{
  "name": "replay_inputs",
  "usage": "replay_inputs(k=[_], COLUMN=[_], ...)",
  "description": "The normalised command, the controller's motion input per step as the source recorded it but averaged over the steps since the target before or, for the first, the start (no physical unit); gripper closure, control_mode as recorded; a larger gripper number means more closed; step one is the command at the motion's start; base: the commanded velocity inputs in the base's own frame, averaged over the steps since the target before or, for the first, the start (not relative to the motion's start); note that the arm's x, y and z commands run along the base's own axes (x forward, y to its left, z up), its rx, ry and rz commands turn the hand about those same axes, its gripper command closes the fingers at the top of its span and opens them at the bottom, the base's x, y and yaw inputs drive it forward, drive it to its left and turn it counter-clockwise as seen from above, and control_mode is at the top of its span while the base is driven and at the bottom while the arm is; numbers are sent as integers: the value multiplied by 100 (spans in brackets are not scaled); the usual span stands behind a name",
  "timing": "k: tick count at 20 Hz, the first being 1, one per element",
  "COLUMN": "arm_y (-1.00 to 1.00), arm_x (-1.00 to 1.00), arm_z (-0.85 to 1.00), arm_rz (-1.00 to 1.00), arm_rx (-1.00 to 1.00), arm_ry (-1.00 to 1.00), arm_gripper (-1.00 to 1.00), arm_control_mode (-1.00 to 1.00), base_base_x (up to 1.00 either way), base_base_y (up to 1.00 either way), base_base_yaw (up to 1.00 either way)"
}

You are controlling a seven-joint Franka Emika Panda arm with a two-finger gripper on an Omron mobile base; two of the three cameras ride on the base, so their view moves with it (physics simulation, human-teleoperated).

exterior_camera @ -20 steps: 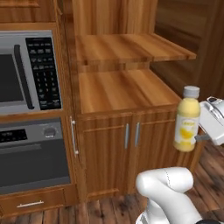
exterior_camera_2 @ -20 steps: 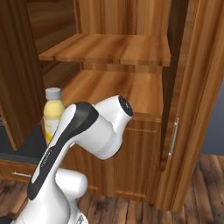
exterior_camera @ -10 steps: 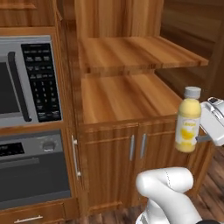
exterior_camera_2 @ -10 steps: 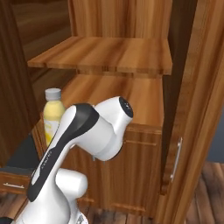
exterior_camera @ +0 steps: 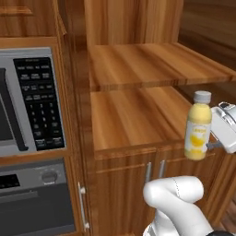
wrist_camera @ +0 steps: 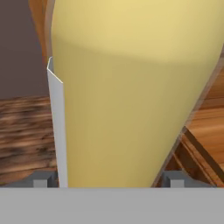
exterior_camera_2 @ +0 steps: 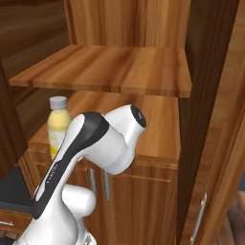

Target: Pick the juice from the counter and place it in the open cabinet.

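Note:
The juice (exterior_camera: 198, 126) is a slim bottle of pale yellow liquid with a grey-white cap. It hangs upright in the air before the right front corner of the open cabinet's lower shelf (exterior_camera: 133, 115). My gripper (exterior_camera: 211, 138) is shut on its side from the right. In the right base view the juice (exterior_camera_2: 57, 127) stands out behind my arm, in front of the left end of the lower shelf. In the hand view the juice (wrist_camera: 131, 96) is pressed between the two fingertips (wrist_camera: 41, 179). An upper shelf (exterior_camera: 152, 64) lies above, bare. The beige counter is out of view.
A microwave (exterior_camera: 27, 101) and an oven (exterior_camera: 37, 198) sit in the wall unit left of the cabinet. Below the lower shelf is a double-door cupboard with silver handles (exterior_camera: 154, 170). The cabinet's plank door (exterior_camera_2: 215, 119) stands open at the right.
The whole picture has shifted and grown: the base has come closer to the cabinet. The juice stays in the gripper at the same height.

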Motion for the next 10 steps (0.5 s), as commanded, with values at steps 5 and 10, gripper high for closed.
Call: replay_inputs(k=[5,10], arm_y=[0,0], arm_x=[0,0], arm_z=[0,0], arm_rz=[0,0], arm_rx=[0,0], arm_ry=[0,0], arm_gripper=[100,100], arm_control_mode=[100,100], base_base_x=[49,21], base_base_y=[0,0], base_base_yaw=[0,0])
